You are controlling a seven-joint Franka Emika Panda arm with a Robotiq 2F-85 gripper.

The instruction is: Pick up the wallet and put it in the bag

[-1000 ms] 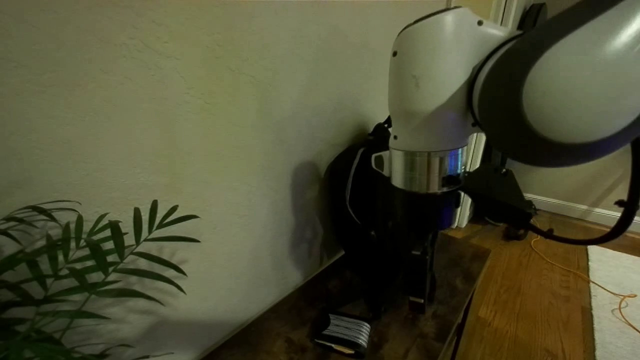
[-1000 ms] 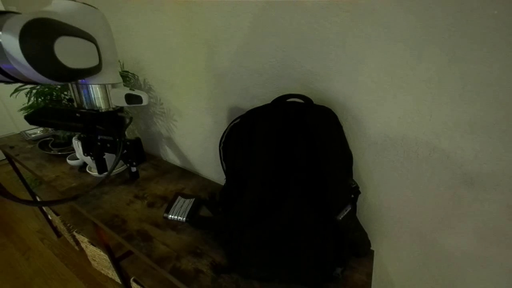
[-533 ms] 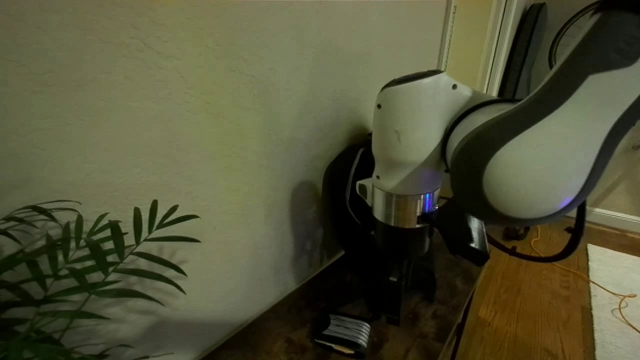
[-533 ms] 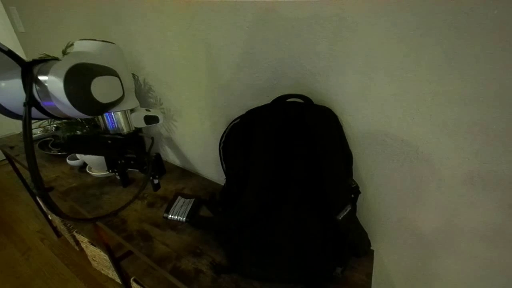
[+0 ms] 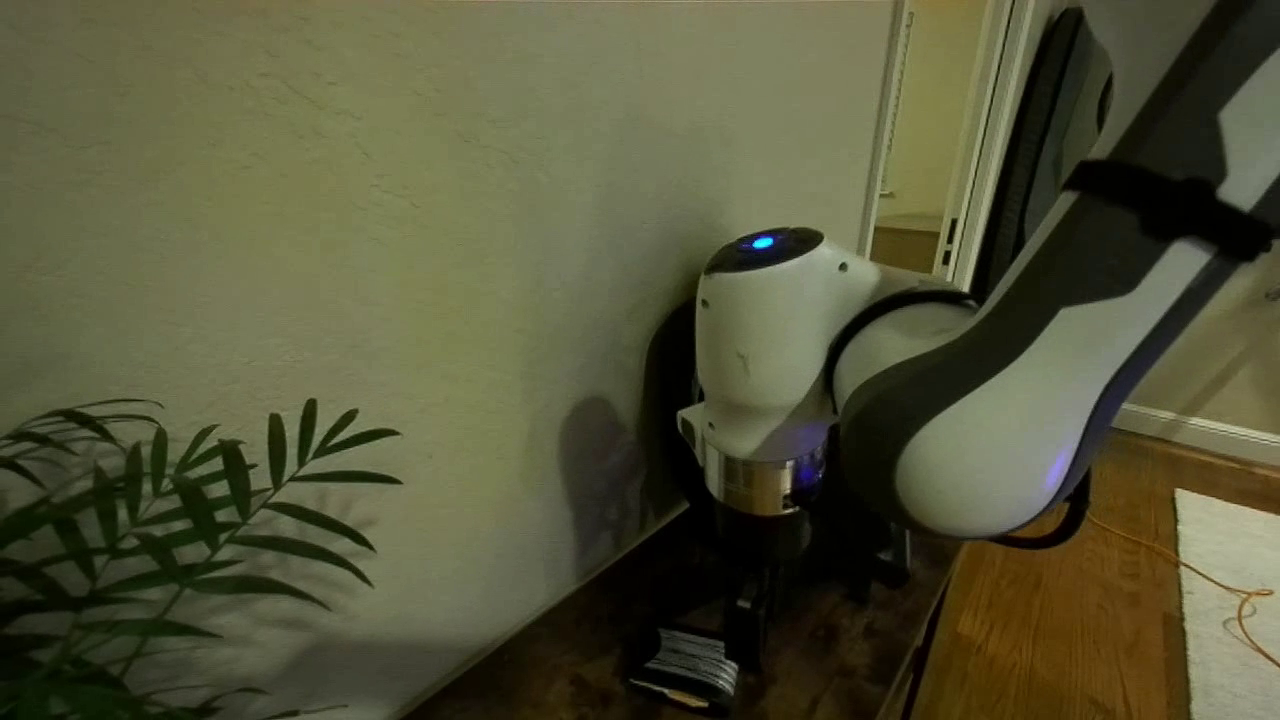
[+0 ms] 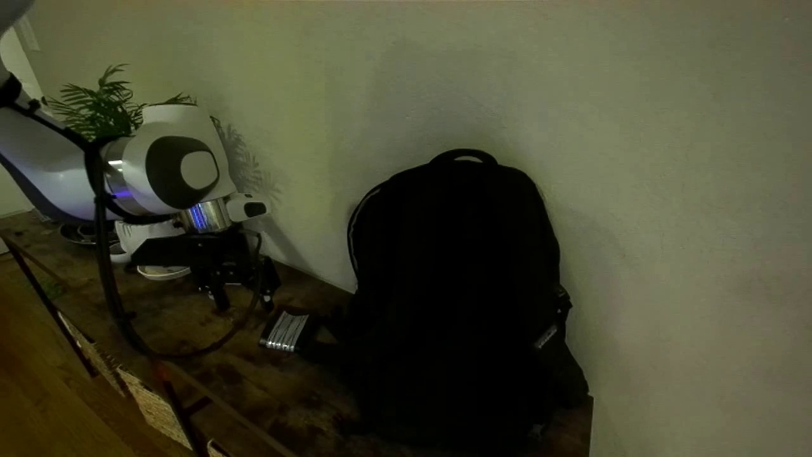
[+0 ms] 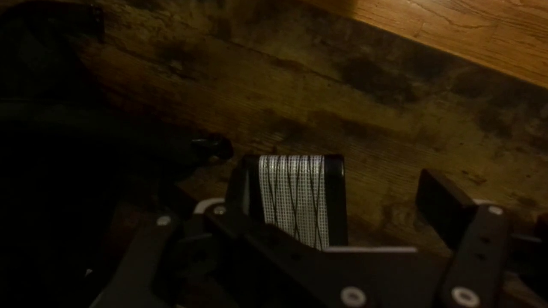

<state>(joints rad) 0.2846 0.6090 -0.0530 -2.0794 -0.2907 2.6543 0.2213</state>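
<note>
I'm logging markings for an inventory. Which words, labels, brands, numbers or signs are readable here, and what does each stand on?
Readable text: none in any view.
Small pale tag on the backpack: any marks on it are too small and blurred to read.
Wallet: pale panel with dark crossing lines; no lettering shows.
Robot arm: no legible lettering.

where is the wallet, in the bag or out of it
Out: the wallet lies on the wooden tabletop beside the black backpack, and the wrist view shows the fingers spread, not closed on it.
</note>
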